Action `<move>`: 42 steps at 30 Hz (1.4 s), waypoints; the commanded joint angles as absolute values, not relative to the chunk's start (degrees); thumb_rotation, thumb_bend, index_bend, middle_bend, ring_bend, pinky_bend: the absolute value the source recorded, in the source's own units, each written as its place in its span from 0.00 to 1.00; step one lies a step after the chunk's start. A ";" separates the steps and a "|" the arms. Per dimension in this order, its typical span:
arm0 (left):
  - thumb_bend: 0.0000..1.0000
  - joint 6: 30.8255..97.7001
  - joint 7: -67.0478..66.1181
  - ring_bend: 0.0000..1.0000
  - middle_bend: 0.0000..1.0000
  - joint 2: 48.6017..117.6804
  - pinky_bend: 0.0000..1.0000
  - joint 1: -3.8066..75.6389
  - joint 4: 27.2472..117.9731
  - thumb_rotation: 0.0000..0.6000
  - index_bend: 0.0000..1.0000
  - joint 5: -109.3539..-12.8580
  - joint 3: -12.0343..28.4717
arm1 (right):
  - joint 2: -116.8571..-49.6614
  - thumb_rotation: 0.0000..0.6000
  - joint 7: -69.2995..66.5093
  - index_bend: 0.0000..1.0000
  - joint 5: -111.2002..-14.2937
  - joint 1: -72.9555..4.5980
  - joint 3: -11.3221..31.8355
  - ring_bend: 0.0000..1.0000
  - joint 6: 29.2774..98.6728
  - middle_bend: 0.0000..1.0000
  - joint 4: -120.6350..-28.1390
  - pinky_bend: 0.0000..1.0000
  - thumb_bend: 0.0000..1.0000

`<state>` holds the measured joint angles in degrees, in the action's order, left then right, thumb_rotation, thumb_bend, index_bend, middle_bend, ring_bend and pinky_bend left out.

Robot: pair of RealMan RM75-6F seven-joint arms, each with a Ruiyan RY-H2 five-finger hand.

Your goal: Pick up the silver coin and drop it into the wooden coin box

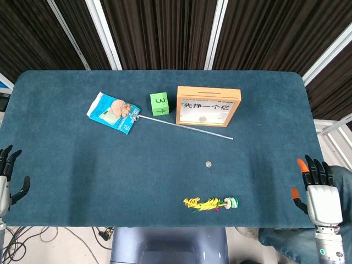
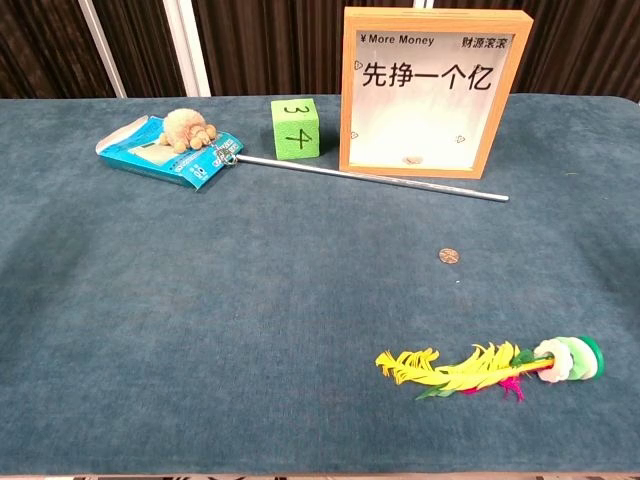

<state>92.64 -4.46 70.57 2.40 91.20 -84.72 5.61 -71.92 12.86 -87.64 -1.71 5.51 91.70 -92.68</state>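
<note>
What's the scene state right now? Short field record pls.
coin: silver coin flat on the table, in front of the box, untouched
box: wooden coin box upright at the back, one coin visible inside
left hand: left hand open at the table's left edge, holds nothing
right hand: right hand open at the right edge, holds nothing
rod: metal rod lies between coin and box
other: green cube, feather toy
</note>
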 commanded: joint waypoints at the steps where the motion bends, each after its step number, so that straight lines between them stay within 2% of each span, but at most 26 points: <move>1: 0.43 92.26 -4.50 0.03 0.03 70.41 0.00 2.37 91.39 1.00 0.14 -84.50 5.46 | -71.70 1.00 13.01 0.09 -87.77 -1.55 5.56 0.00 92.01 0.03 -93.02 0.00 0.46; 13: 0.43 90.77 -2.86 0.03 0.03 69.04 0.00 2.26 92.74 1.00 0.14 -84.37 4.62 | -70.89 1.00 13.57 0.09 -86.92 -1.40 5.51 0.00 91.47 0.03 -94.29 0.00 0.46; 20: 0.39 90.79 -2.19 0.03 0.03 69.13 0.00 2.41 92.75 1.00 0.14 -84.47 4.89 | -71.36 1.00 12.62 0.09 -85.88 -1.59 5.43 0.00 90.31 0.03 -94.43 0.00 0.46; 26: 0.40 90.50 -2.83 0.03 0.03 69.19 0.00 2.44 92.68 1.00 0.14 -84.00 4.98 | -71.74 1.00 11.00 0.09 -85.48 -2.09 5.17 0.00 88.79 0.03 -94.69 0.00 0.43; 33: 0.40 90.35 -3.61 0.03 0.03 69.31 0.00 2.50 92.91 1.00 0.14 -83.49 5.20 | -69.62 1.00 7.11 0.10 -83.79 -5.46 6.86 0.00 83.18 0.03 -95.93 0.00 0.42; 42: 0.40 89.69 -4.24 0.03 0.03 69.24 0.00 2.56 93.63 1.00 0.14 -82.29 5.46 | -69.39 1.00 8.41 0.20 -77.84 -14.71 11.38 0.00 70.12 0.03 -97.32 0.00 0.43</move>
